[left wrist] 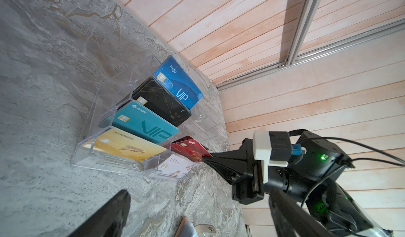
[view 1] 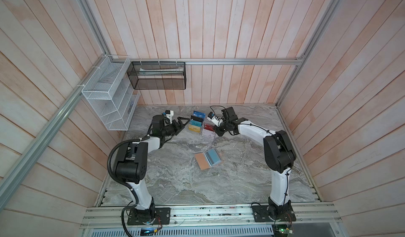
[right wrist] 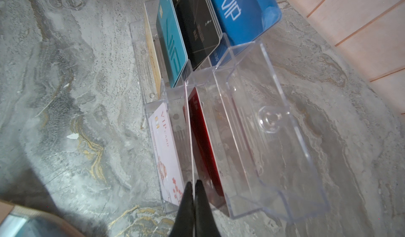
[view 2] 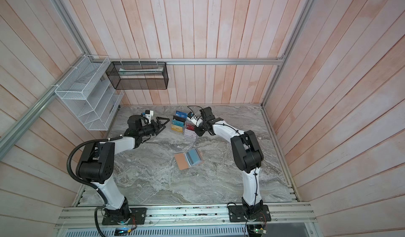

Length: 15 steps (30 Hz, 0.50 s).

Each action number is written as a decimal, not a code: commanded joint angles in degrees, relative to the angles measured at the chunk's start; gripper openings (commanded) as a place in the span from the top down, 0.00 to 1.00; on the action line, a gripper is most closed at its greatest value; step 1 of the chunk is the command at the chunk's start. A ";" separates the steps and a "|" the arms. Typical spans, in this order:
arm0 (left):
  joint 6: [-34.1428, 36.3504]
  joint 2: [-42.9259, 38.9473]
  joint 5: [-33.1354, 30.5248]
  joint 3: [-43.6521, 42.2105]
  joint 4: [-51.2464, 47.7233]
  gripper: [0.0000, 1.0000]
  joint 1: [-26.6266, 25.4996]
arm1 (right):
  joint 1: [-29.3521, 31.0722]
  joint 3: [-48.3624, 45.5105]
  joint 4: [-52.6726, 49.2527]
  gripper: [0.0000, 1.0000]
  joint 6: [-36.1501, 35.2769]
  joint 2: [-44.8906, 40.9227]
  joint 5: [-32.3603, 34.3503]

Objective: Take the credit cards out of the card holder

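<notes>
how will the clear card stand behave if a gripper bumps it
Likely slides rather than tips: the clear stand sits broad and low on the smooth marble table. Probably light: thin clear plastic holding few cards. Its walls look rigid, so the right gripper, shut on a thin card at the stand, might drag it whole.

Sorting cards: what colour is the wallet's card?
Blue-grey card, darker stripe; best in a top view.

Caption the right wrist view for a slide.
Right gripper pinches an edge-on card at clear stand, between white card and red card.
</notes>
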 commanded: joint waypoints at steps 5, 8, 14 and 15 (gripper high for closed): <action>0.74 1.47 0.69 -0.43 1.77 0.00 -0.09 | -0.75 -0.16 0.45 0.97 -0.42 0.38 0.32; 0.74 1.23 0.64 -0.55 1.79 0.00 -0.13 | -0.81 -0.41 0.99 0.90 -0.23 0.08 0.66; 0.69 1.11 0.67 -0.73 1.64 0.00 -0.15 | -0.99 -0.70 1.28 0.82 0.08 -0.62 1.03; 0.73 1.05 0.69 -0.67 1.72 0.00 -0.13 | -0.98 -0.81 1.54 0.82 0.10 -0.94 1.25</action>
